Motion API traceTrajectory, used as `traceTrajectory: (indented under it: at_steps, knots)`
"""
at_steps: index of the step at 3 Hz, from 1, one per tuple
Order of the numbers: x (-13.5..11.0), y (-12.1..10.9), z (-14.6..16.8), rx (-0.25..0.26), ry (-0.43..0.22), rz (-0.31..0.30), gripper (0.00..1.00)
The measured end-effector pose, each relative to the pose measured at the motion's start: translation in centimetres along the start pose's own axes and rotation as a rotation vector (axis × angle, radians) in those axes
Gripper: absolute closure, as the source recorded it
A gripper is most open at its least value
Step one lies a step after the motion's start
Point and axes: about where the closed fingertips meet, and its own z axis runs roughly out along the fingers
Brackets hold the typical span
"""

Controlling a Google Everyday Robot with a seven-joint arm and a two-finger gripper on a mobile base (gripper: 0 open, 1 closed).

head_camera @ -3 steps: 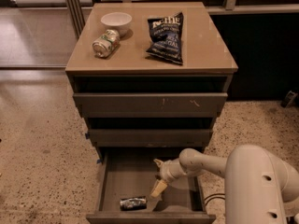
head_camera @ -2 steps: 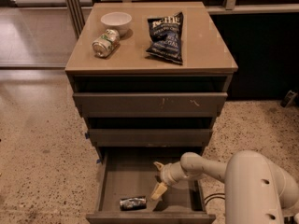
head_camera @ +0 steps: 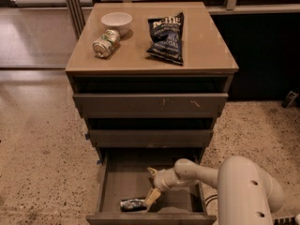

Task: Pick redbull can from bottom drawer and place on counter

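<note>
The redbull can (head_camera: 132, 204) lies on its side at the front of the open bottom drawer (head_camera: 117, 182), dark and silvery. My gripper (head_camera: 151, 185) is inside the drawer, just right of the can, reaching in from the right on a white arm. Its fingers are spread apart and hold nothing. The lower tan fingertip (head_camera: 151, 197) is at the can's right end; I cannot tell whether it touches. The counter (head_camera: 206, 46) is the tan top of the cabinet.
On the counter stand a white bowl (head_camera: 116, 21), a fatter green-and-silver can (head_camera: 106, 43) on its side and a dark chip bag (head_camera: 166, 37). Two shallower drawers (head_camera: 150, 105) above are slightly pulled out. The thick upper part of my white arm (head_camera: 246, 191) is at the lower right.
My gripper has moved a little left and down inside the drawer, closer to the can. The can has not moved.
</note>
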Motion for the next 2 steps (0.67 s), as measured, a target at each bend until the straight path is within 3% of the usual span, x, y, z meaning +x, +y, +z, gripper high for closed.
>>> traceTrajectory:
  at_steps: [2]
  knots:
    - [1.2, 0.5, 3.8, -0.004, -0.014, 0.020, 0.02]
